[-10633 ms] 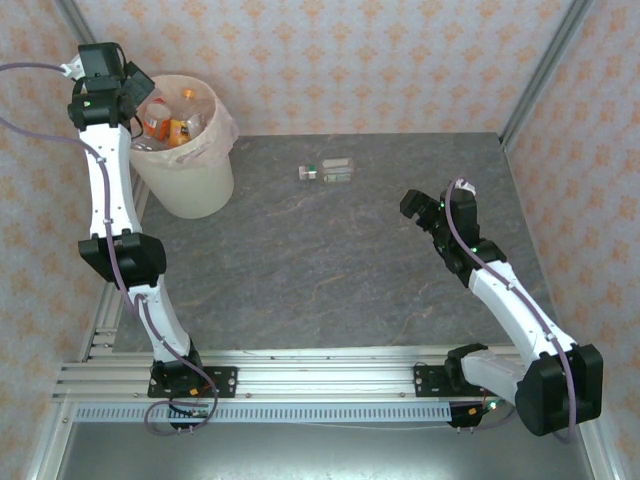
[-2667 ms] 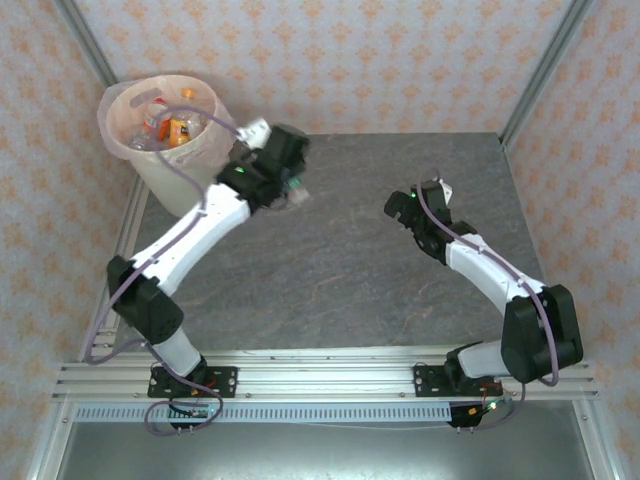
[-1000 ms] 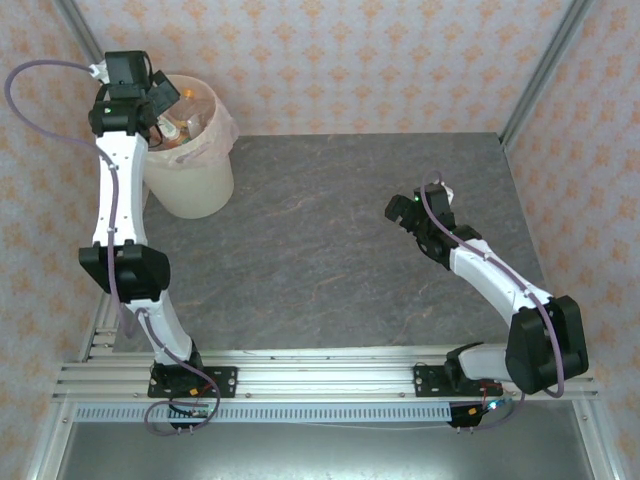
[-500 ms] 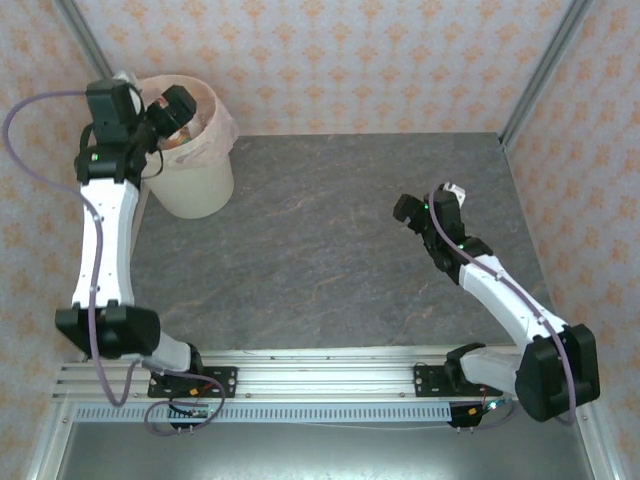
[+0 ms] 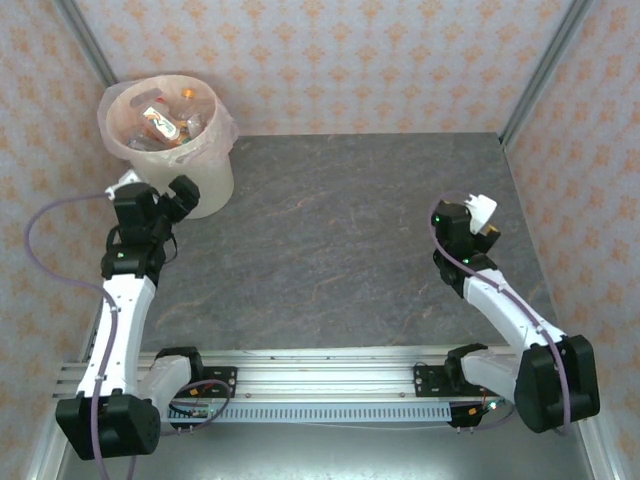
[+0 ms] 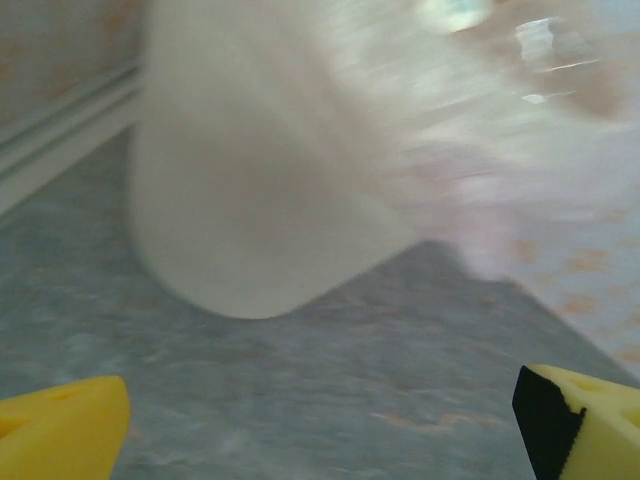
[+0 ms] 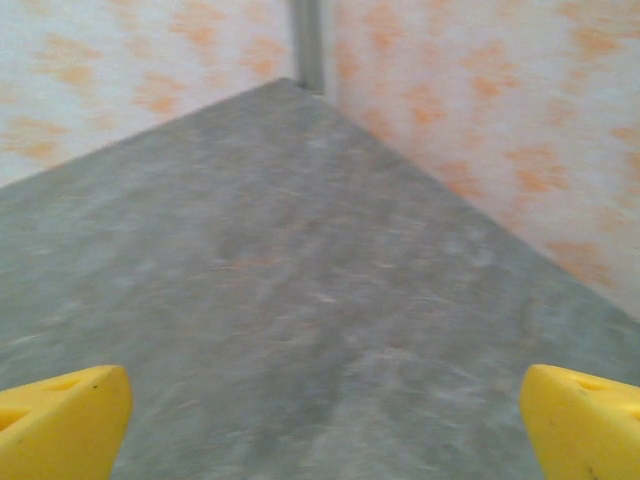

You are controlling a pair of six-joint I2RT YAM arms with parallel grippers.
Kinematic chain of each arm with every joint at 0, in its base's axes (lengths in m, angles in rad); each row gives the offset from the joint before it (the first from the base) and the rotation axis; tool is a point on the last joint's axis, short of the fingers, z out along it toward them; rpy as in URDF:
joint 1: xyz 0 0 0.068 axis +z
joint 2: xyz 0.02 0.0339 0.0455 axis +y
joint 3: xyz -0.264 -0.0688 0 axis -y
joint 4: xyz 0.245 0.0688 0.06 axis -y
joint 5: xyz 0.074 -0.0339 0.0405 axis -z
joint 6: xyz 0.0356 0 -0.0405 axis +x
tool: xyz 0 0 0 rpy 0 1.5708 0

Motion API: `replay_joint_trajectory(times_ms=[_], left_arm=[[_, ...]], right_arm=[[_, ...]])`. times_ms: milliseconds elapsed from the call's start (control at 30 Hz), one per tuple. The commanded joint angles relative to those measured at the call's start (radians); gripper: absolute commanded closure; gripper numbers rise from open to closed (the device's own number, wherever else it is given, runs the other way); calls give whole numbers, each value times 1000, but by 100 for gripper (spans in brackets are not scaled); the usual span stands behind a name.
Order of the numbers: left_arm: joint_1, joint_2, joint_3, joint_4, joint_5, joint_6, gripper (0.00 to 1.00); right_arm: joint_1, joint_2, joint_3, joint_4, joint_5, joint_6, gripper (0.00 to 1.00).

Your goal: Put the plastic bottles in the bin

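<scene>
Ahead of left gripper (image 6: 320,430), bin (image 6: 250,200) holds plastic bottles (image 5: 160,120); left gripper, right gripper (image 7: 320,425) both spread apart, unladen: task likely done.

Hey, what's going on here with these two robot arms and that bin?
Two robot arms are putting plastic bottles into the bin at the table's far left corner. A pile of them lies inside its pink liner. Both pincers are open and hold nothing: the left pincer sits beside the bin's wall, the right pincer over the table's right side.
</scene>
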Motion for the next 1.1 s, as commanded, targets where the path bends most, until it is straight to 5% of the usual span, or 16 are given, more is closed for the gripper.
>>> replay_joint_trajectory(times_ms=[0, 200, 533, 700, 833, 1000, 1067], left_arm=[[-7, -19, -129, 147, -222, 11, 0], [-54, 110, -267, 351, -362, 208, 0], [-124, 424, -326, 696, -346, 372, 0], [-122, 452, -377, 866, -267, 426, 0], [-132, 435, -445, 979, -190, 474, 0], [-188, 542, -472, 1139, -178, 559, 0], [-195, 527, -439, 1029, -179, 556, 0]], right_arm=[[-59, -24, -72, 89, 103, 15, 1], [-144, 35, -207, 361, -103, -75, 1], [-166, 259, -225, 695, -322, -233, 1], [-168, 329, -271, 839, -478, -288, 1], [-167, 411, -333, 1021, -481, -291, 1], [-168, 431, -211, 807, -483, -294, 1], [-177, 430, -190, 777, -486, -284, 1]])
